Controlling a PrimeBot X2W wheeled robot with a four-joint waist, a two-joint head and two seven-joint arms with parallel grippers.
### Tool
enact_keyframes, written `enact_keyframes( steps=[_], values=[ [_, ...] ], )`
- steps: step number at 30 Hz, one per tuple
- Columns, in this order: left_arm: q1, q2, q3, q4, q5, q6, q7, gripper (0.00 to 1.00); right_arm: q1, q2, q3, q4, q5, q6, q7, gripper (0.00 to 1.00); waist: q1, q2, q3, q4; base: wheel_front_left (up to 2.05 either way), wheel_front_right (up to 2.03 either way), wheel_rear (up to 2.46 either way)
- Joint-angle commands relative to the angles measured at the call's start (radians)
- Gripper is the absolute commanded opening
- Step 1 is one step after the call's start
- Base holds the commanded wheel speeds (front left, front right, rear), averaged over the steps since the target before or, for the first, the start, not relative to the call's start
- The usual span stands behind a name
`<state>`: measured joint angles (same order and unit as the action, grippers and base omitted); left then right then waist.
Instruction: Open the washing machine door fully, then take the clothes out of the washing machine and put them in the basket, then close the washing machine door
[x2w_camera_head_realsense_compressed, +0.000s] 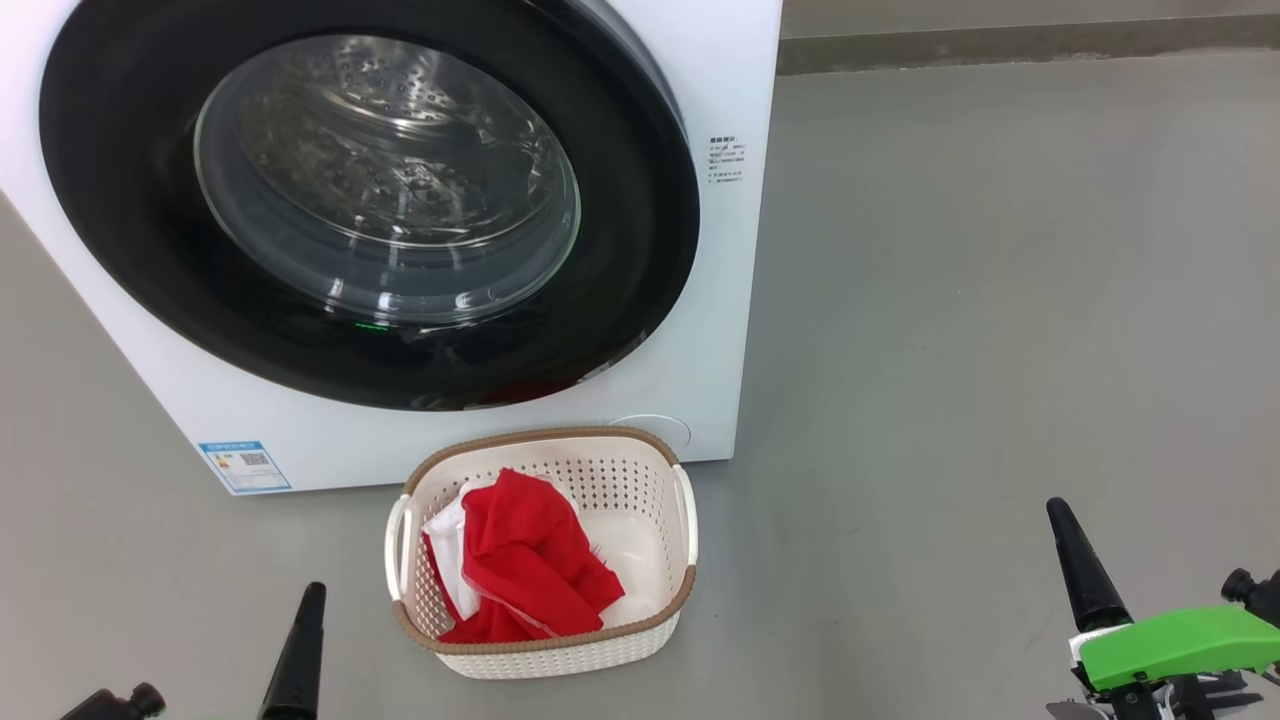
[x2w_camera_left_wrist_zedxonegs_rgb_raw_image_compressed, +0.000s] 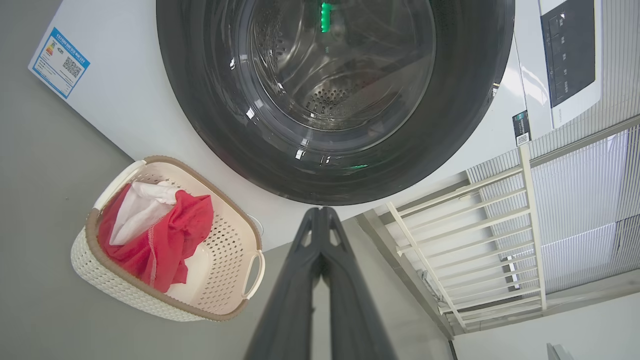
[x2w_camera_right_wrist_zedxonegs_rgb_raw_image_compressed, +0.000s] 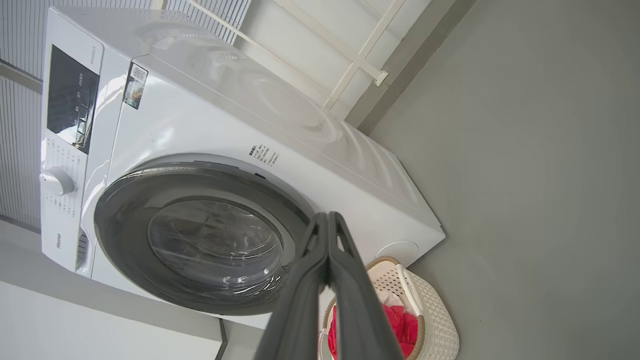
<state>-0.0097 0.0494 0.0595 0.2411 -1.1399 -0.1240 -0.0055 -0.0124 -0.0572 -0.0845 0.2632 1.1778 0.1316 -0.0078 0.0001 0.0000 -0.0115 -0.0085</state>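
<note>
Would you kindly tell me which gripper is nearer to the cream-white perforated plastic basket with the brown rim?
The left. The left gripper hangs just beyond the left handle of the cream-white perforated basket; the right gripper is much farther out on its right side.

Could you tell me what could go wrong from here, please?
1. The washing machine door looks shut, but whether it has latched cannot be told; it might swing open.
2. The basket with the clothes sits close before the washing machine, near the shut left gripper; a forward move could knock it.
</note>
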Motion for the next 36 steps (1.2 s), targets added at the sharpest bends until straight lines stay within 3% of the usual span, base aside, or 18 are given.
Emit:
enact_keyframes(
  steps=[1, 36],
  values=[
    [-0.051, 0.011, 0.027, -0.017, -0.027, -0.005, 0.008, 0.00, -0.060, -0.008, 0.007, -0.023, 0.024, -0.001, 0.006, 0.00, 0.0000, 0.0000, 0.000, 0.000, 0.00, 0.00, 0.00],
    [-0.092, 0.002, 0.051, 0.001, -0.409, -0.006, 0.104, 0.00, -0.091, 0.005, -0.025, -0.019, 0.376, -0.001, 0.106, 0.00, 0.0000, 0.0000, 0.013, 0.007, 0.00, 0.00, 0.00]
  ],
)
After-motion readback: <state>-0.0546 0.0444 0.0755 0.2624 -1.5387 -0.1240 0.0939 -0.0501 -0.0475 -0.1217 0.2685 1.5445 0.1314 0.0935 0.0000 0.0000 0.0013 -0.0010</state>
